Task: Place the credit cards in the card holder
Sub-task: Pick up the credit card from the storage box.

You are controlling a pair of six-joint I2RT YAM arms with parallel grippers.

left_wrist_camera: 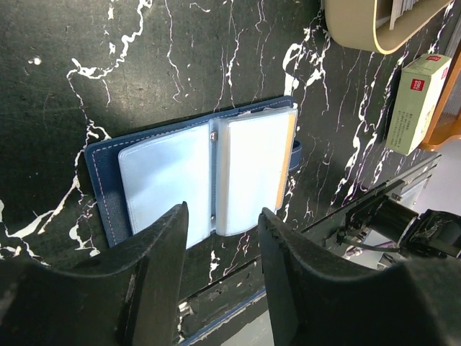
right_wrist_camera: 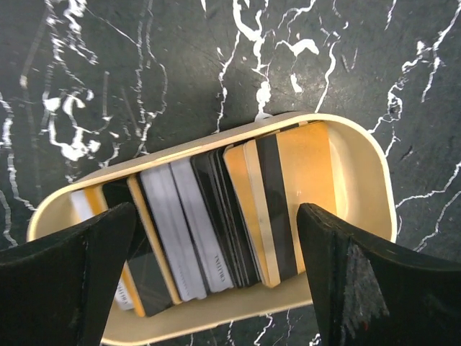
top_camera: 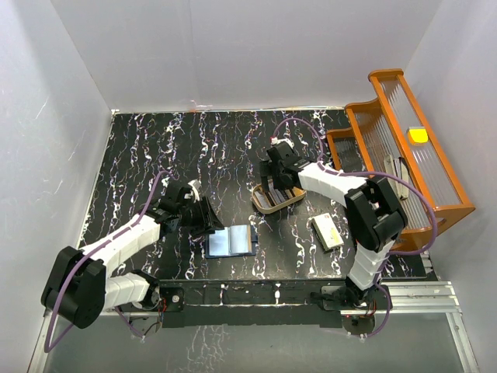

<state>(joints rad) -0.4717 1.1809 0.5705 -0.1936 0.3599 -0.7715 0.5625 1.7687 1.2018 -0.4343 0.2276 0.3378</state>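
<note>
A black marble-patterned table (top_camera: 155, 155) sits between white walls. The navy card holder (left_wrist_camera: 202, 180) lies open near its front edge, pale clear sleeves up, with the left gripper (left_wrist_camera: 223, 220) spread empty above it. Orange, grey and black credit cards (right_wrist_camera: 216, 216) stand packed in a tan tray (right_wrist_camera: 360, 180) under the wide-open, empty right gripper (right_wrist_camera: 216, 213).

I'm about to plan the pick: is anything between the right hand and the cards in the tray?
Nothing visible. The right hand hangs open directly above the cards, which stand on edge, uncovered, in the tray; its rim rings them only at the sides.
</note>
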